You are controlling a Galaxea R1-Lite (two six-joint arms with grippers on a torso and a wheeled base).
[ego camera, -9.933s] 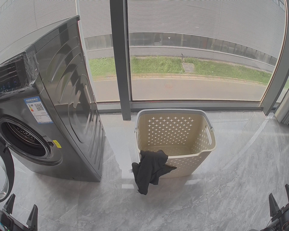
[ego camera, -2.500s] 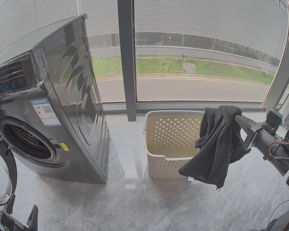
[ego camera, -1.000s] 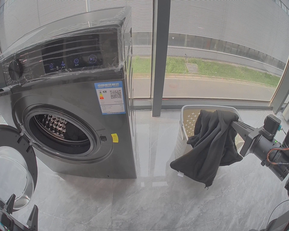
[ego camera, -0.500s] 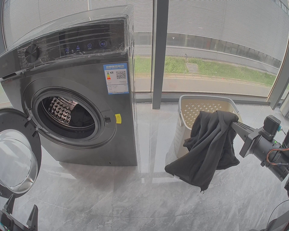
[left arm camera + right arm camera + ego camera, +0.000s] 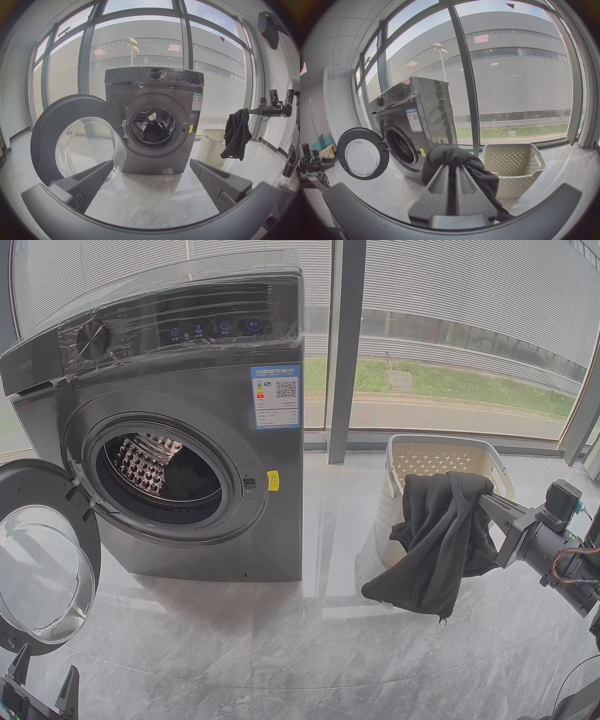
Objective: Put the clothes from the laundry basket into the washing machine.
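Observation:
A dark grey garment hangs from my right gripper, which is shut on it at the right of the head view, above the floor in front of the cream laundry basket. The same garment drapes over the shut fingers. The grey washing machine stands at the left with its round door swung open; something dark lies inside the drum. My left gripper is low at the bottom left, open and holding nothing, facing the machine.
Glossy marble floor lies between the machine and the basket. A dark window pillar and floor-to-ceiling glass stand behind them. The open door juts out to the machine's left.
The head view has swung left since the earliest frame, bringing the machine's front into view. My right gripper took the garment off the basket rim and holds it up; the left gripper stayed open.

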